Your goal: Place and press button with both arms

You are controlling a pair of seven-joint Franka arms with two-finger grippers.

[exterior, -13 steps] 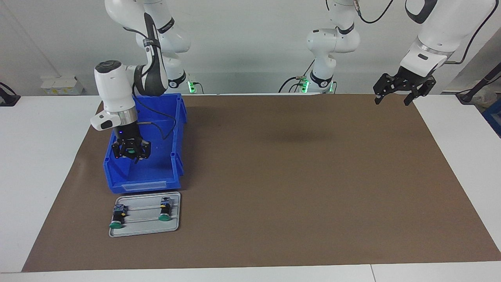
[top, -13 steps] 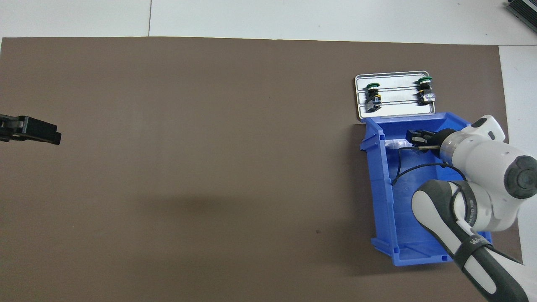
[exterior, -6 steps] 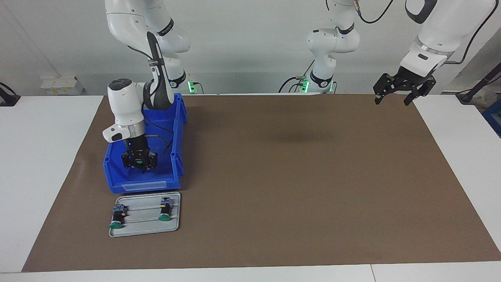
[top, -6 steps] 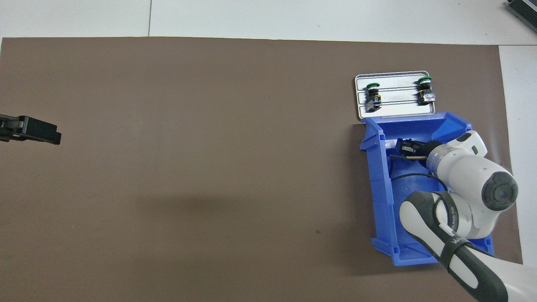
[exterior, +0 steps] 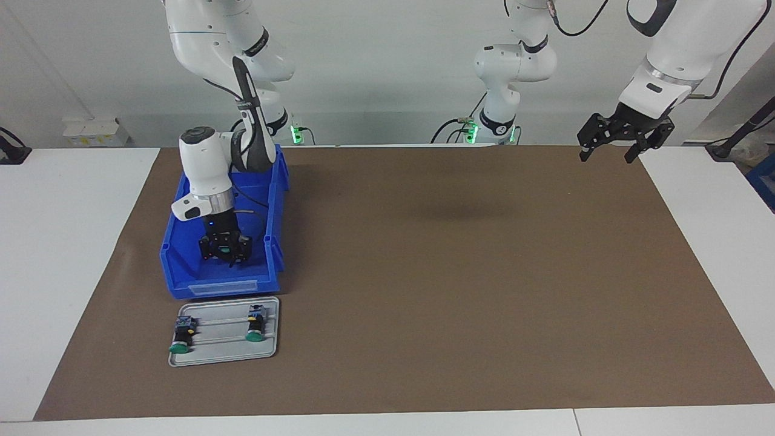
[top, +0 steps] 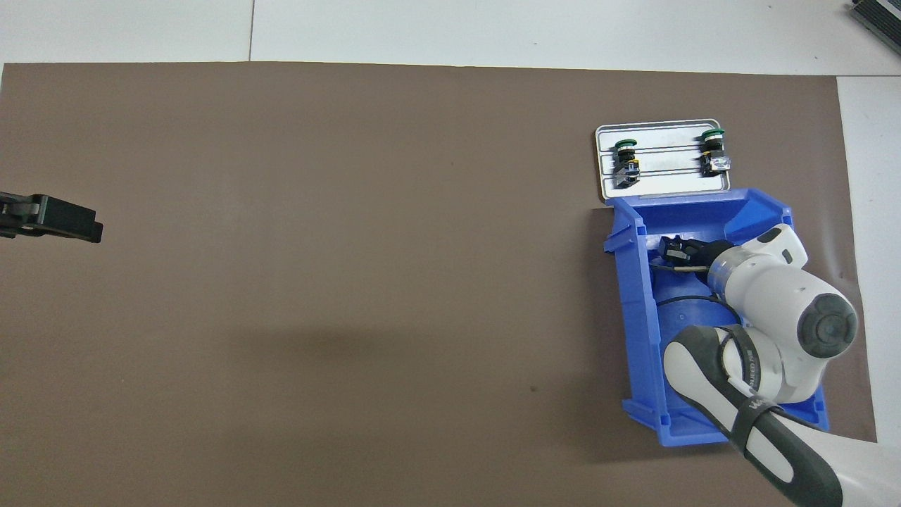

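Right gripper: down inside the blue bin, fingers around a green-capped button; how tight the grip is, I cannot tell.
Left gripper: waits over the mat's edge, fingers spread wide, holding nothing.
Tray: touches the bin, farther from the robots, carries 2 more buttons.

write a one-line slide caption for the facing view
Right tool down in the blue bin; two buttons on the tray; left arm waits.
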